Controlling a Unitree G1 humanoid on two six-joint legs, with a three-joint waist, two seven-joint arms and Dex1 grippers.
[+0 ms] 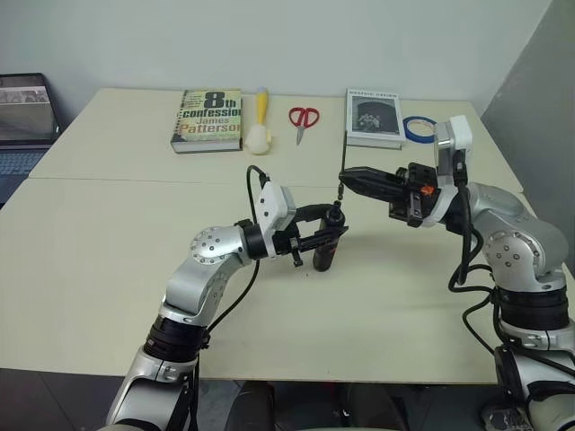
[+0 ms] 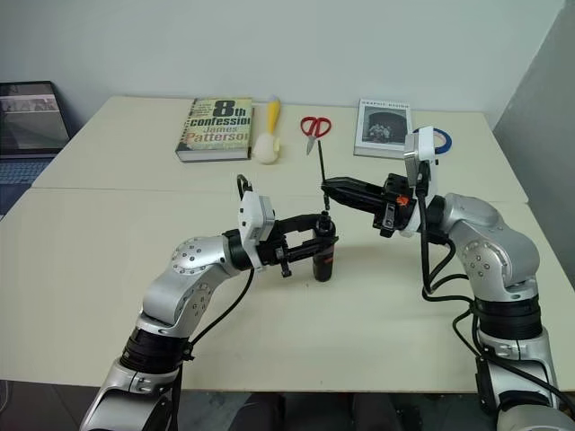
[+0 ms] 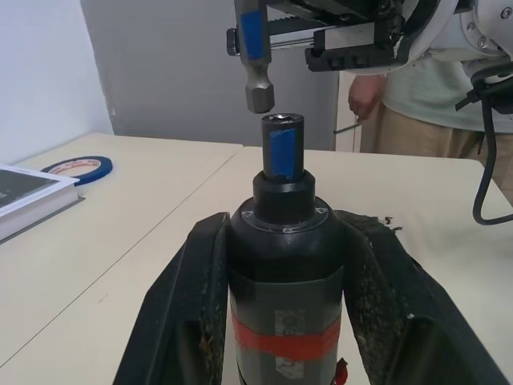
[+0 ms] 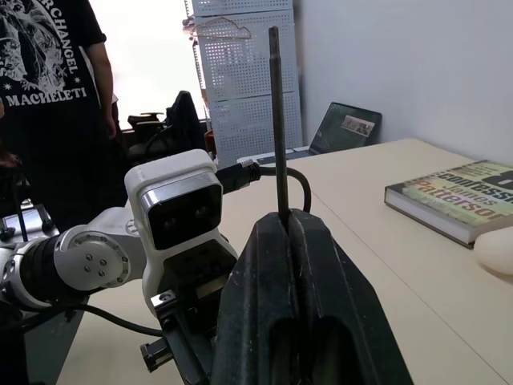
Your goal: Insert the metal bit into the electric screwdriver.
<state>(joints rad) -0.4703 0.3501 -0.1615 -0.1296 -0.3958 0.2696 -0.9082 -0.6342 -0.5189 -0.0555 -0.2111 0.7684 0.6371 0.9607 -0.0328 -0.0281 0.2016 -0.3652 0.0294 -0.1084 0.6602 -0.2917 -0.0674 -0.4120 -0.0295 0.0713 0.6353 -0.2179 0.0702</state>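
One short gap is what the coming move turns on: the hex end of the metal bit [image 3: 258, 87] hangs just above the open socket of the electric screwdriver [image 3: 284, 265], not yet in it. In the left wrist view the bit's end sits slightly to one side of the socket's mouth, so it probably needs a small sideways correction before it goes down, though a single angle cannot say how far off it is in depth.

Both long axes stand close to upright. The screwdriver is held above the cream table [image 1: 108, 260] with its socket up, and the bit rises above it in the same line, its thin shaft standing well clear above the fingers that hold it, as the right wrist view shows.

The left gripper [image 1: 332, 226] reaches in level from the robot's left and is clenched on the screwdriver's black body, a finger on each side just above the red band. The right gripper [image 1: 349, 178] comes in from the robot's right, roughly level and a little higher, its fingers pinched tight on the bit partway along. The right arm is the one placed to make the insertion; the left only has to keep the tool steady.

A person [image 3: 417, 112] stands beyond the table. Red-handled scissors [image 1: 304, 118] and a paperback book [image 1: 208, 119] lie well apart at the far edge.
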